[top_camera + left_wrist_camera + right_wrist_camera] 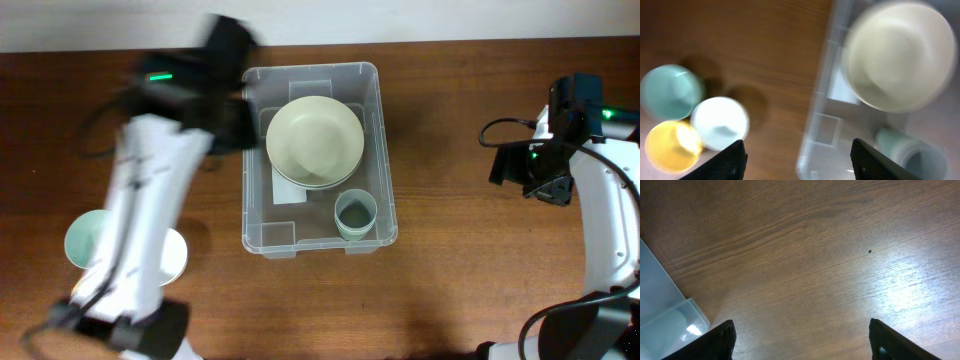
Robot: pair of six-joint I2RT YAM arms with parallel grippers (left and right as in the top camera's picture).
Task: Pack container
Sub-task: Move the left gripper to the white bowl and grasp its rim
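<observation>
The clear plastic container [386, 150] stands mid-table. It holds stacked cream bowls [314, 140] and a teal cup [355, 215]. My left gripper [238, 118] is blurred, above the container's left rim, open and empty. In the left wrist view the open jaws [800, 162] frame the container's wall [820, 125], with the bowls [900, 55] and the cup [912, 152] inside. My right gripper [530, 175] hovers to the right of the container, open and empty [802, 342], over bare wood. A container corner [665, 310] shows at the left of its view.
A teal cup [671, 91], a white cup [720, 123] and a yellow cup [672, 146] stand together on the table left of the container. In the overhead view the teal cup [88, 240] and the white cup [175, 255] show beside the left arm, which hides the yellow one.
</observation>
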